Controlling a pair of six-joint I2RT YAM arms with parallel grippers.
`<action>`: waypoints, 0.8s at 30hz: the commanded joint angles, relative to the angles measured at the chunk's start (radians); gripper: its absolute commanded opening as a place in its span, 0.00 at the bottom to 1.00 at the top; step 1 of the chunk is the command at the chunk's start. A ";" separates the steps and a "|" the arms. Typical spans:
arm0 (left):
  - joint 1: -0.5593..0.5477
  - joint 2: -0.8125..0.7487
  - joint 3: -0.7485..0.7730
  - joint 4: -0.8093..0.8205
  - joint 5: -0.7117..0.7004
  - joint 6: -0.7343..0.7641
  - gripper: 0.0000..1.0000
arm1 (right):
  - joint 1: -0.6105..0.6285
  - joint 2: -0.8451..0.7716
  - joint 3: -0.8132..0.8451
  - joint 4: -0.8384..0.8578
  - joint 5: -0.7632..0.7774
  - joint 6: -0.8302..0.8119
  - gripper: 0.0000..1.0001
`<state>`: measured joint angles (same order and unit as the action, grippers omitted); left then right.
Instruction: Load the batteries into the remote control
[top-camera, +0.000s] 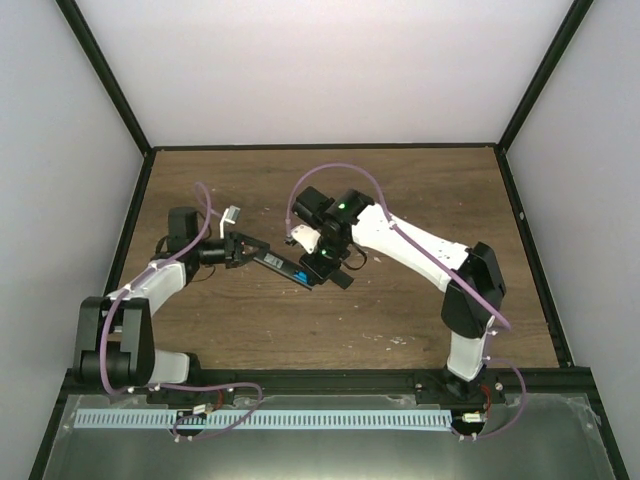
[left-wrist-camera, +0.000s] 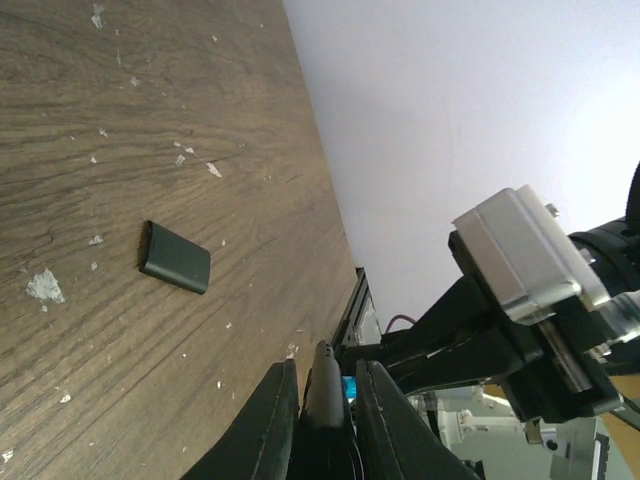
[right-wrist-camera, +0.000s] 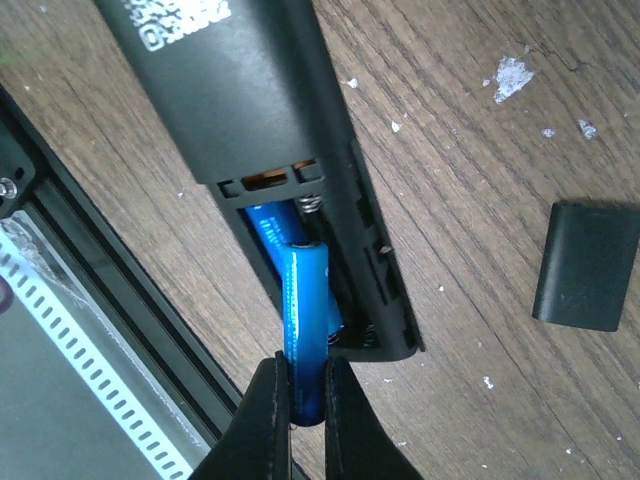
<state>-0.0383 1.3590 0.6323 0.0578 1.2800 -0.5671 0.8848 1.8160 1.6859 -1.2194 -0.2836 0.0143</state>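
Note:
The black remote control (top-camera: 283, 264) hangs above the table in mid scene, its back up and its battery bay (right-wrist-camera: 300, 260) open. My left gripper (top-camera: 240, 250) is shut on its left end, and the remote (left-wrist-camera: 327, 395) shows between the fingers in the left wrist view. My right gripper (top-camera: 322, 262) is shut on a bright blue battery (right-wrist-camera: 305, 335) and holds its far tip in the bay. Another blue battery (right-wrist-camera: 268, 225) lies in the bay beside it. A bit of blue (left-wrist-camera: 349, 387) shows past the remote in the left wrist view.
The short black battery cover (top-camera: 343, 279) lies on the wooden table by the right gripper; it also shows in the left wrist view (left-wrist-camera: 174, 257) and the right wrist view (right-wrist-camera: 586, 266). White specks dot the wood. Black frame rails edge the table.

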 joint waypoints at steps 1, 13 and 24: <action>-0.005 0.009 0.020 0.012 0.042 0.023 0.00 | 0.016 0.013 0.003 -0.006 0.030 -0.018 0.01; -0.012 0.012 0.013 0.058 0.066 -0.015 0.00 | 0.018 0.055 0.031 0.000 0.071 -0.031 0.01; -0.016 0.002 0.002 0.107 0.075 -0.063 0.00 | 0.019 0.059 0.058 0.040 0.100 -0.035 0.01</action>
<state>-0.0456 1.3724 0.6323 0.1040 1.2835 -0.5880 0.8940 1.8599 1.6962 -1.2182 -0.2207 -0.0116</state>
